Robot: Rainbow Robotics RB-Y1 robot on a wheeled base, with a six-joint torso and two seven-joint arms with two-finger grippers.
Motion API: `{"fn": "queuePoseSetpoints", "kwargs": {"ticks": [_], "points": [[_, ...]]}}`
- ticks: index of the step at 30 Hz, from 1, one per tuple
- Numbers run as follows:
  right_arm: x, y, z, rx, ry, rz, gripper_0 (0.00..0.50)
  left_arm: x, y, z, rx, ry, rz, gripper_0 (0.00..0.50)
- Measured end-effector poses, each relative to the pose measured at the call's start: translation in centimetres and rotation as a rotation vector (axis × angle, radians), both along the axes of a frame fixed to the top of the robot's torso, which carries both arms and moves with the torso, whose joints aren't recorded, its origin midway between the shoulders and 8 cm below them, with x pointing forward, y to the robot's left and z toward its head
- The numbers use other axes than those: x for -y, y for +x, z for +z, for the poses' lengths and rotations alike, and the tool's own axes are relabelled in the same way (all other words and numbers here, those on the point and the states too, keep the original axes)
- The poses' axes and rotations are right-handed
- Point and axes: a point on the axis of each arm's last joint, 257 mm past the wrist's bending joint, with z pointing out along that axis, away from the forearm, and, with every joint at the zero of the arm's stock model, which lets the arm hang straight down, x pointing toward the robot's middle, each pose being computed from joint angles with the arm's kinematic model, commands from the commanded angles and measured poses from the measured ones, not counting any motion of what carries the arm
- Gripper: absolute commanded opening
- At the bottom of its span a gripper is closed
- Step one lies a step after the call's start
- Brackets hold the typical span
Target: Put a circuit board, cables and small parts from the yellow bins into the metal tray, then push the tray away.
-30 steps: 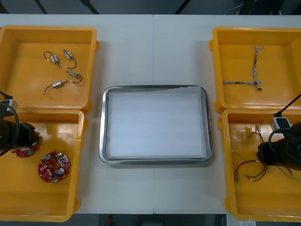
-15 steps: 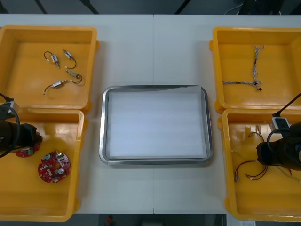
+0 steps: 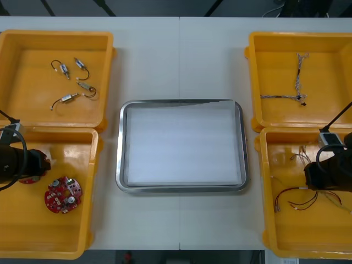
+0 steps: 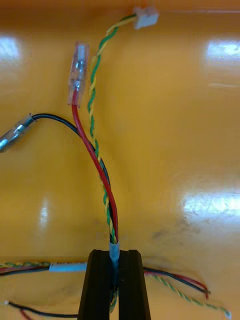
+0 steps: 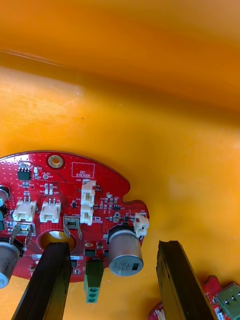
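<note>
Left gripper [image 3: 36, 164] has shifted slightly toward the table's near edge over the near-left yellow plastic bin [image 3: 92, 181]. It now covers more of the round red circuit board [image 5: 75, 200] beneath it. Its black fingers [image 5: 47, 280] stand wide apart astride that board's rim, with a silver cylindrical component between them; nothing is gripped. A second round red circuit board [image 3: 62, 194] lies just beside it, unmoved.

Right gripper [image 3: 311, 177] has drawn slightly away from the tray, inside the near-right yellow bin [image 3: 265, 187]. Its fingers are closed tight on a bundle of red, black and twisted yellow-green cables [image 4: 95, 150], clamped at a pale sleeve. The bundle's loose ends have shifted with it.

The shiny rectangular metal tray [image 3: 122, 165], white inside, sits between the bins, unchanged.
</note>
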Motion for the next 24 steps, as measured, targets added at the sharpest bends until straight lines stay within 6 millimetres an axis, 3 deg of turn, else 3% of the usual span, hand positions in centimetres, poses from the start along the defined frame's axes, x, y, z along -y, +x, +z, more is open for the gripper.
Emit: {"fn": "queuePoseSetpoints", "kwargs": {"ticks": [2,4,6,7,9,10,13,20,24], "points": [[0.3,0.0,0.9,-0.012,0.0,-0.001,0.0,0.0,0.1,0.0,0.003,-0.001,0.0,0.5],[0.5,-0.1,1.9,-0.021,-0.003,0.006,0.0,0.0,0.2,0.1,0.008,-0.002,-0.001,0.461],[0.4,-0.2,3.1,-0.028,0.003,0.016,0.0,0.0,0.2,0.1,0.009,-0.001,-0.002,0.32],[0.3,-0.2,3.7,-0.027,0.01,0.015,0.0,0.0,0.2,0.1,0.01,0.0,-0.002,0.273],[0.0,-0.4,5.0,-0.027,0.024,0.017,0.0,-0.1,0.3,0.1,0.011,0.003,-0.002,0.072],[-0.2,-0.5,5.6,-0.026,0.029,0.018,0.0,-0.1,0.3,0.1,0.012,0.004,-0.002,0.047],[-0.6,-0.8,7.4,-0.025,0.045,0.029,0.0,-0.3,0.4,0.2,0.016,0.012,-0.003,0.004],[-0.9,-1.3,11.0,-0.023,-0.051,0.262,0.0,-0.4,0.4,0.2,0.018,0.017,-0.003,0.0],[-1.6,-1.3,12.4,-0.031,-0.064,0.305,0.0,-0.4,0.4,0.2,0.018,0.017,-0.003,0.0]]}}
